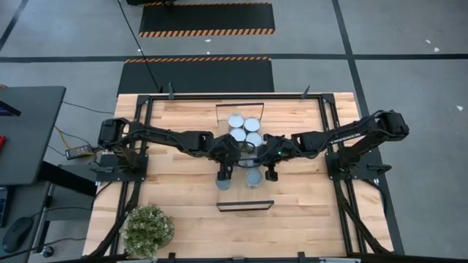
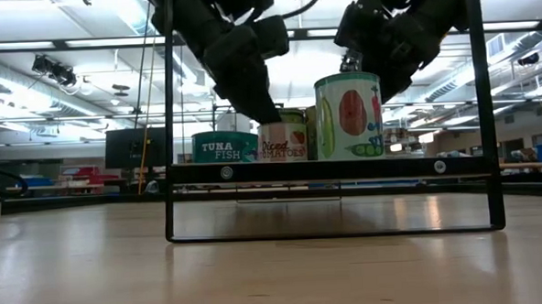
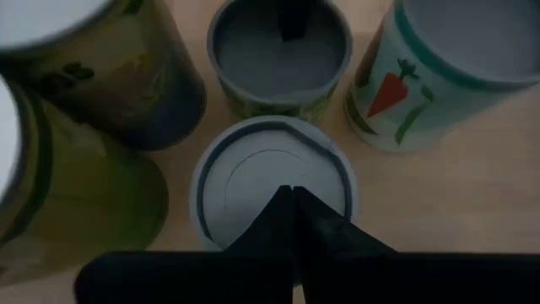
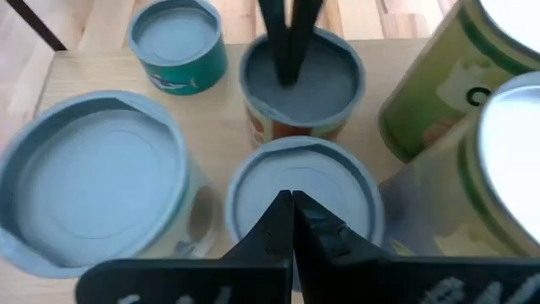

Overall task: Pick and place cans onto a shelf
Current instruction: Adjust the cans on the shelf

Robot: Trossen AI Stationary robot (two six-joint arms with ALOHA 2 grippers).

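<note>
1. Looking straight down, both arms reach in from the sides and meet at the middle of the plank table (image 1: pixel 183 219), right over the shelf (image 1: pixel 245 205).
2. The left gripper (image 1: pixel 224 172) hangs over the shelf's middle, fingers pressed together, pinching nothing. In its own wrist view the joined tips (image 3: pixel 293 196) sit just above the round top of a short can (image 3: pixel 272 177).
3. The right gripper (image 1: pixel 271 174) is also squeezed shut and empty. Its wrist view shows the closed tips (image 4: pixel 293 201) over another silvery lid (image 4: pixel 301 190).
4. The cans (image 1: pixel 244 130) are all on the shelf: a tight cluster of four toward the far end, and more around the two grippers.
5. From table height, the shelf board (image 2: pixel 331 169) carries a low tuna can (image 2: pixel 225 147), a diced tomatoes can (image 2: pixel 282 140) and a taller vegetable can (image 2: pixel 348 116) side by side.
6. At the table's near left corner stands a bushy green plant (image 1: pixel 148 230), well apart from the shelf.
</note>
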